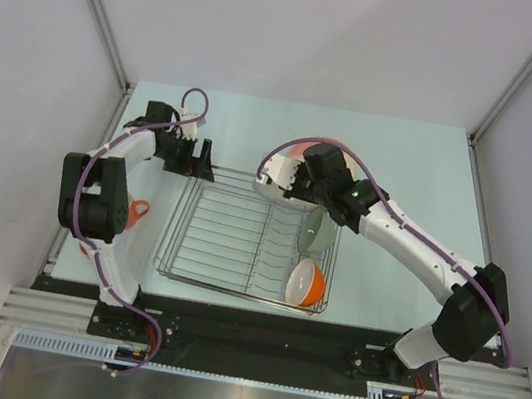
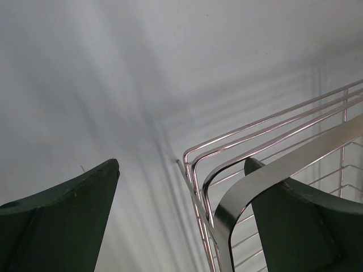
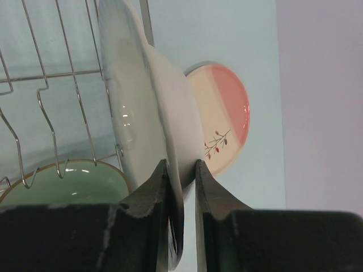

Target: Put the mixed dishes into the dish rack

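So that it slots in upright, right jaws pinch the white shallow bowl (image 3: 142,85) by its rim at the dish rack (image 1: 231,229) — left jaws gape empty.

Dish rack (image 1: 229,239) was polished chrome wire, mirror-bright. White shallow bowl (image 3: 133,113), pink-and-cream plate (image 3: 227,107) and sage green bowl (image 3: 74,184) looked like smooth, glossy glazed ceramic. So did the orange bowl (image 1: 305,284) at the rack's 5 o'clock. Counter (image 1: 414,162) was matt and smooth. Right jaws were matt black plastic, scuffed.

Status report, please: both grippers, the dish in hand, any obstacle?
Right gripper shut on white shallow bowl, on edge at dish rack. Left gripper open, empty, by rack corner. Sage green bowl close by in rack.
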`<state>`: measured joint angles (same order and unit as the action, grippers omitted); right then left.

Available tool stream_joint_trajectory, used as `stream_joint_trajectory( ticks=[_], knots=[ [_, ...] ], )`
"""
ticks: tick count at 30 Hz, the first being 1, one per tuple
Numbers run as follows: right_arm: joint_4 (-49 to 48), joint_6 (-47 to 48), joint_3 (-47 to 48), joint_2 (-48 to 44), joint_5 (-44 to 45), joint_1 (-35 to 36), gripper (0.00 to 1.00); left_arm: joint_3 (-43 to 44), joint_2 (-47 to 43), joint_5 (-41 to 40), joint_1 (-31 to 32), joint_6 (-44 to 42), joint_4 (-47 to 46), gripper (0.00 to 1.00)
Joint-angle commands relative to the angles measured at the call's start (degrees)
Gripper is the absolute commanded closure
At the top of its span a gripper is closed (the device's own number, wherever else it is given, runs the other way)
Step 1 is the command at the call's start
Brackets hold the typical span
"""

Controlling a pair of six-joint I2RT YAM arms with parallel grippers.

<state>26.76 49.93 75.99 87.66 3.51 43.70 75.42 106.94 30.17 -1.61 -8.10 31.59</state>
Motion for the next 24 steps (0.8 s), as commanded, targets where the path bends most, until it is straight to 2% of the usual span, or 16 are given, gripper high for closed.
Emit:
stream_joint_trajectory(
  ticks=[1,15,24],
  knots=[
    [14.1,-7.5,-2.6,5.8,-5.5,3.2,1.0,-0.4,-3.1,-0.5,0.2,-1.2,-2.1,0.03],
    [12.9,-7.8,-2.4,9.5,-3.6,4.6,1.0,0.2,-2.6,-0.6,0.2,-1.1,-2.2,0.03],
    [13.7,-12.3,-2.2,12.8,-7.1,5.1,1.0,0.3,-3.0,-1.4,0.1,-1.7,-1.7,0.03]
  ],
)
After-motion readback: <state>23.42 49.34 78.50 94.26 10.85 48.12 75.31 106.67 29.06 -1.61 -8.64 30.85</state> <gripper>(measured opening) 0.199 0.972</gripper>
